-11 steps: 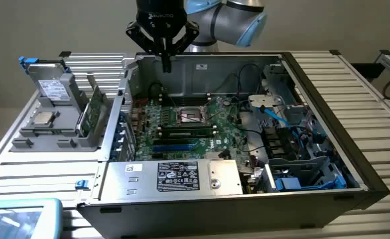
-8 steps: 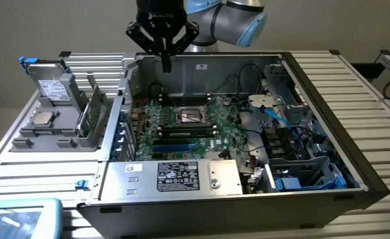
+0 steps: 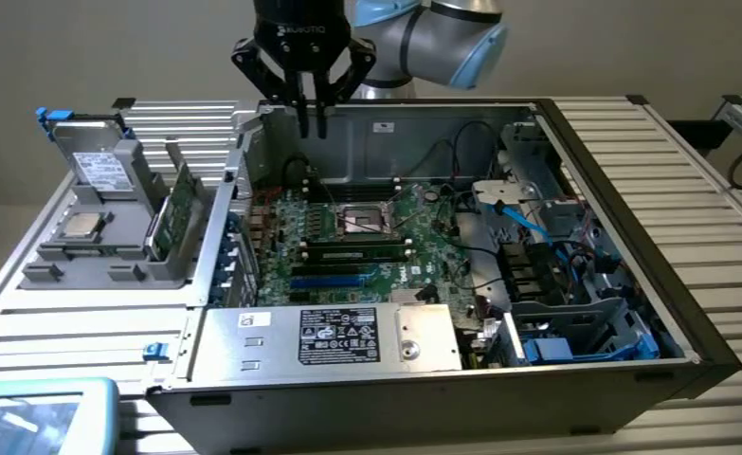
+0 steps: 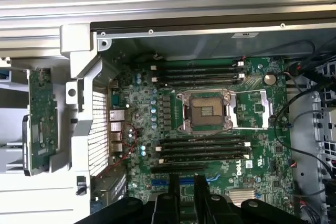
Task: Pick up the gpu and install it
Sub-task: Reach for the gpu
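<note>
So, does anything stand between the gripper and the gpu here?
Only the case wall, lower down. The gripper hangs above the case rim, and the gpu stands in the grey holder beyond that wall, open from above.

An open case [image 3: 396, 142] lies on a slatted table [image 3: 680, 142]. Inside the case sits a green motherboard [image 3: 437, 258] with an empty CPU socket [image 3: 362, 220] at its middle and memory slots [image 4: 199, 148] either side. A silver power supply [image 3: 345, 336] fills the case's near end. Just outside the case, a grey holder [image 3: 93, 251] bears a processor chip [image 3: 82, 225]
</note>
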`<act>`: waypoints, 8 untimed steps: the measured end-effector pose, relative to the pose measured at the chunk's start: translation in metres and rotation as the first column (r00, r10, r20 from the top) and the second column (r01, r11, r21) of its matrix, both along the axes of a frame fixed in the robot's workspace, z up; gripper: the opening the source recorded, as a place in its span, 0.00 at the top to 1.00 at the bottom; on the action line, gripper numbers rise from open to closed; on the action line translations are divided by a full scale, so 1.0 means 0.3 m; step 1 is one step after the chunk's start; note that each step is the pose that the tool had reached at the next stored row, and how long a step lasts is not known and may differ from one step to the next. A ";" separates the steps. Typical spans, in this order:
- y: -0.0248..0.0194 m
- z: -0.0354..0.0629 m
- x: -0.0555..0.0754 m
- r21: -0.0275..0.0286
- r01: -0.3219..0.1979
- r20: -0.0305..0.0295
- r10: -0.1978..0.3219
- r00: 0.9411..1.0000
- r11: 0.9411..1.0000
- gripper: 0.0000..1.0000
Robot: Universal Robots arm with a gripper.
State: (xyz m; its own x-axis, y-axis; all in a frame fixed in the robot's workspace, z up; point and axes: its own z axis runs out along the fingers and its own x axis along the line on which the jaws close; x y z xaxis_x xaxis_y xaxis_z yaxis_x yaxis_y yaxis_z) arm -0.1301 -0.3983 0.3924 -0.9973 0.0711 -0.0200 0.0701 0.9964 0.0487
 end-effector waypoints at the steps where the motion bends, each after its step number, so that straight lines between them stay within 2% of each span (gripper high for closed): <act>1: 0.001 -0.001 -0.015 0.000 0.000 0.001 0.000 1.000 1.000 0.74; 8: 0.005 -0.005 -0.121 0.000 0.000 0.007 0.000 1.000 1.000 0.72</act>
